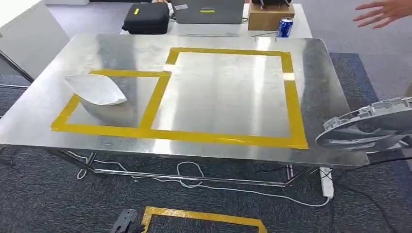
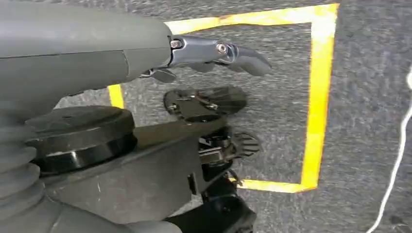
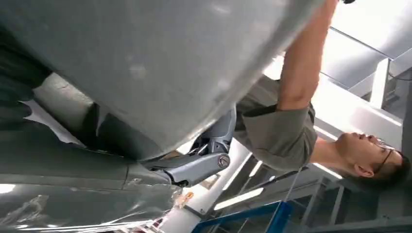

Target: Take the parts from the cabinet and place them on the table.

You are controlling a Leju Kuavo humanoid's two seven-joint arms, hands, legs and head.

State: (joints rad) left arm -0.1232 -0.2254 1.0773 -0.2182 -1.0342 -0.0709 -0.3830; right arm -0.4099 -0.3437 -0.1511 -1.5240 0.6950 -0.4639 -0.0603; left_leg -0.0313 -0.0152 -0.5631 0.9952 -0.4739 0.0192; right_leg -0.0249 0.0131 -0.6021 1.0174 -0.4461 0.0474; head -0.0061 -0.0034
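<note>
**Large part hangs over the table's right edge, with a person's hand nearby**

The right hand holds a large grey moulded part from beneath; in the right wrist view its fingers curl up against the part's underside. The part sits at the right edge of the metal table, near the front right corner, mostly out past the edge and not yet inside the big yellow-taped rectangle. A white part already lies in the smaller taped square by the left edge.

The left hand hangs over the carpet, fingers loosely extended, holding nothing.

The risks, as I judge them: the part is broad and gripped from one side, so it could tip or slide off the fingers before it rests flat. Its rim could catch the table edge on the way in. A person's hand reaches in beyond the far right corner and could be struck.
</note>
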